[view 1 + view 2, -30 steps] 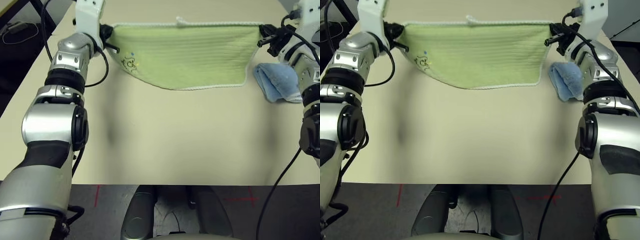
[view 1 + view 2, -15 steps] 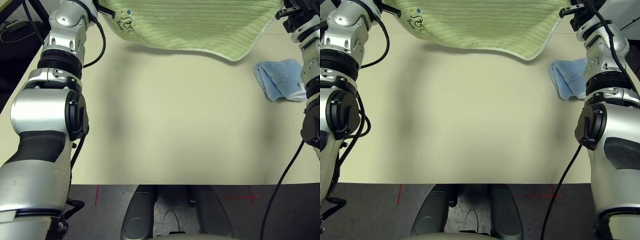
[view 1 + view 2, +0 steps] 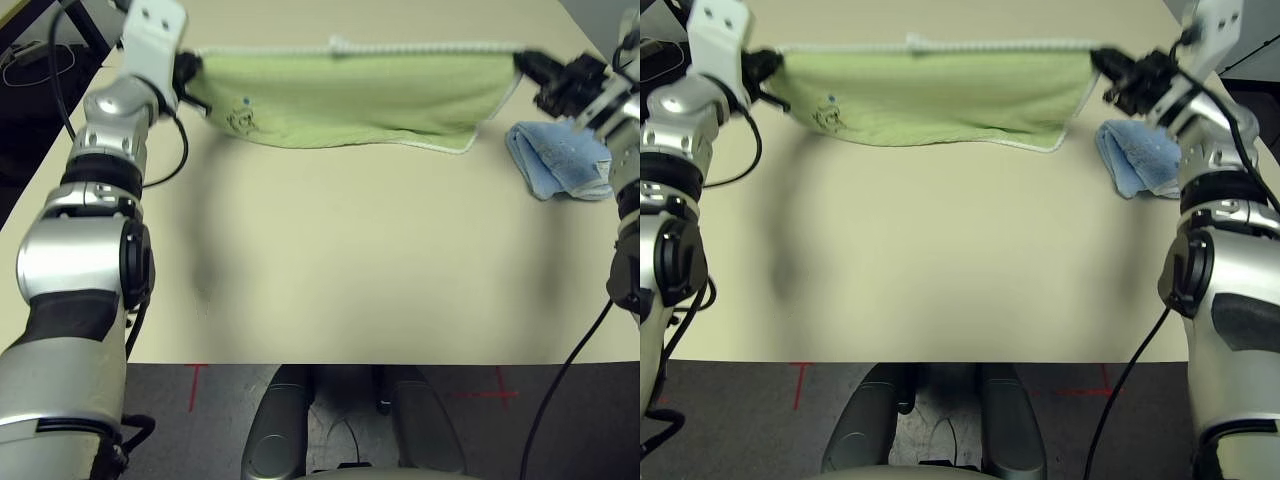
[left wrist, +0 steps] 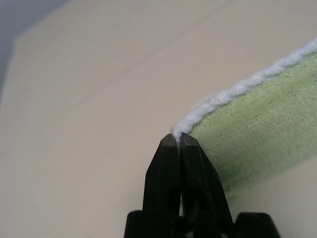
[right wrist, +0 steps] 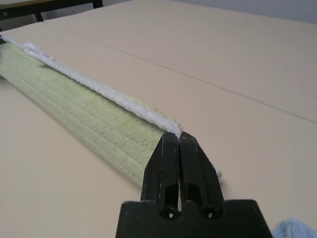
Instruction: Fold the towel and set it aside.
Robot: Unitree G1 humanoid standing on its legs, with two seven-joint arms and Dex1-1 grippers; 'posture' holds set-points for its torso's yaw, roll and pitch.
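We hold the towel (image 3: 360, 95) taut — left tool (image 4: 179, 140) and right tool (image 5: 179, 136) pinched shut on its corners. It has come lower toward the worktop (image 3: 350, 260) at twelve o'clock — likely ready for laying down.

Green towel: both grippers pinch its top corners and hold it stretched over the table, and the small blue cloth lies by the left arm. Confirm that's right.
One detail is wrong. The blue cloth lies by the right arm, not the left, as the left eye view shows. The rest stands: the left gripper and the right gripper each pinch a top corner of the towel, stretched over the table.
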